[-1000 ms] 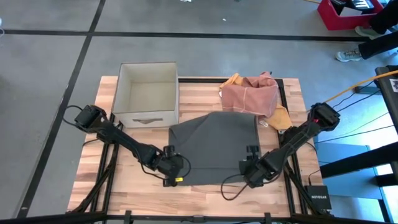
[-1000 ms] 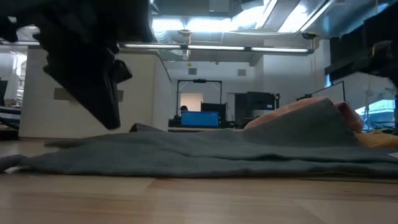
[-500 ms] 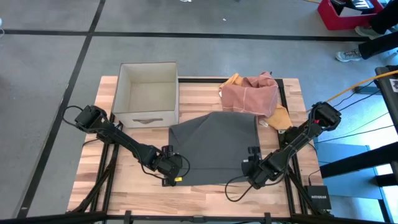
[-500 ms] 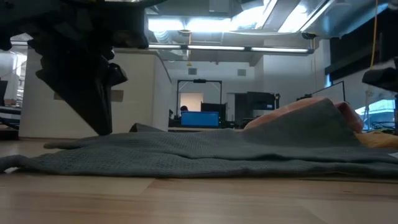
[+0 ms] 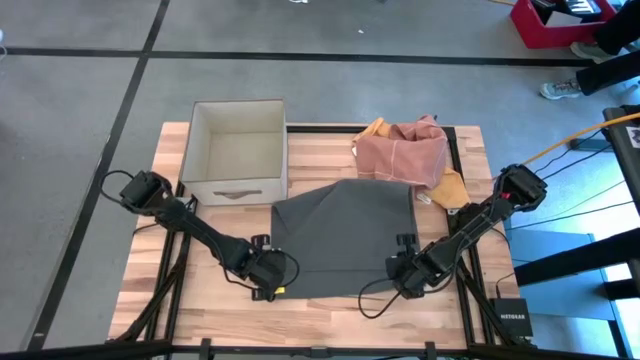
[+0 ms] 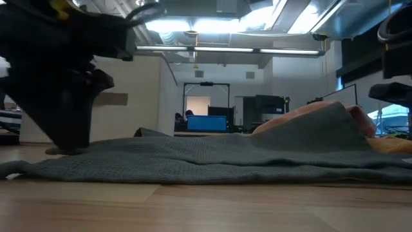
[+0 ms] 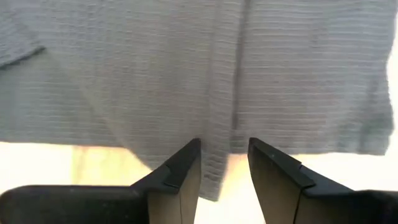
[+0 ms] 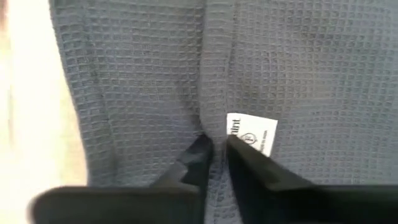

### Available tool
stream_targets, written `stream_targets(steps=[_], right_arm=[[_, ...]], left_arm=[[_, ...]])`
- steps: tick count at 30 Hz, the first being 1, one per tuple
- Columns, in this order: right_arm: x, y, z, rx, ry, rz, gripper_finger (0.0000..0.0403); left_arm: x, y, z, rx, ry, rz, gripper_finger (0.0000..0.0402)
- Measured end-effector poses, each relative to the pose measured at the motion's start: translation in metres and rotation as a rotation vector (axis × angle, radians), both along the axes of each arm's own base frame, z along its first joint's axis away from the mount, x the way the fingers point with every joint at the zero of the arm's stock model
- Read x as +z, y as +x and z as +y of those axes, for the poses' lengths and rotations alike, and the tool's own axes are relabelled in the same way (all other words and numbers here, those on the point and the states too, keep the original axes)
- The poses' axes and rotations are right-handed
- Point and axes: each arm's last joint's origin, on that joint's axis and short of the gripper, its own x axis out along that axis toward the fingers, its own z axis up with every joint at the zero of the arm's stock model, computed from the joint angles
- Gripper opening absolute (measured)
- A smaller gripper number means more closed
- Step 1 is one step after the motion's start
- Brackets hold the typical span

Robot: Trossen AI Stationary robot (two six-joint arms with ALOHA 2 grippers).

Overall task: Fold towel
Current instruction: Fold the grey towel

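Observation:
A dark grey waffle-weave towel lies spread mostly flat in the middle of the table, and also shows in the low view as the towel. My left gripper is down at the towel's near-left corner. Its open fingers stand either side of the hem. In the low view my left gripper reaches down to the cloth. My right gripper sits at the near-right corner, shut on the towel next to a white label. My left gripper's open fingers straddle the hem strip at the towel's near-left corner; I cannot tell whether they touch it. My right gripper pinches a small ridge of cloth between its two fingers, just inside the near-right edge beside the label, coming from above. The towel lies mostly flat on the table, its far-right part raised against the pink cloth.
An open beige box stands at the far left. A heap of pink cloth over yellow cloth lies at the far right, touching the towel's far corner. Bare wood runs along the near edge.
My left gripper has moved toward the table's near-left and come down, from hanging above the towel to its fingertips at the cloth's near-left corner. The towel has kept its shape and place.

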Motion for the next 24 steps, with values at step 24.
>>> stream_targets(steps=[24], right_arm=[[-0.001, 0.0, -0.001, -0.01, -0.01, -0.006, 0.0032]], left_arm=[[-0.018, -0.003, -0.005, -0.088, 0.137, 0.061, 0.009]])
